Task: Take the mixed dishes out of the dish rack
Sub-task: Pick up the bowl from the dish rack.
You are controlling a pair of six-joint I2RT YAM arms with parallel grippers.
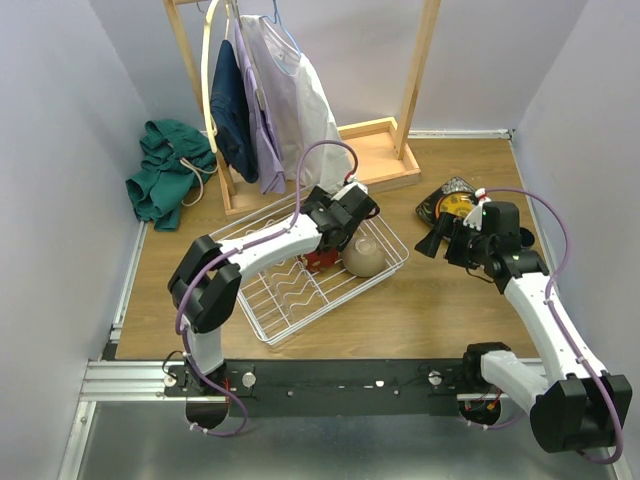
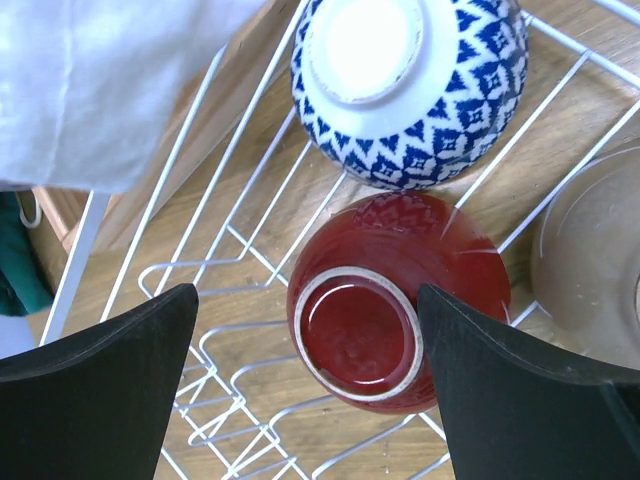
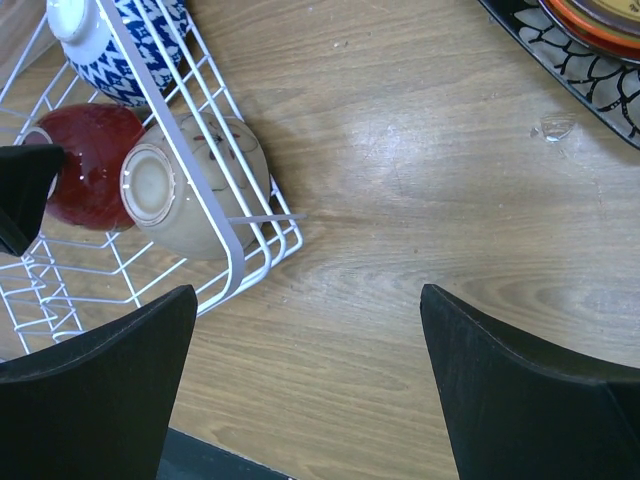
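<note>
- Wooden table (image 1: 430, 310): carries everything below.
- Clothes stand (image 1: 380, 150): far side, hung with garments.
- Dish rack (image 1: 285, 300): white wire, left of centre, with three bowls crowded at its right end.
- Black square plate (image 3: 570, 55): on the table right of the rack, with patterned plates (image 3: 600, 12) stacked on it.
- Tan bowl (image 1: 365, 255): in the rack's corner, foot showing.
- Blue-white bowl (image 2: 410, 90): upturned, just beside the red one.
- Red bowl (image 2: 390, 300): upturned, in the rack.
- Left gripper (image 2: 305, 300): spread wide astride the red bowl; whether it touches is unclear.
- Right gripper (image 3: 308, 300): spread, holding nothing, over bare table between rack and plates.
</note>
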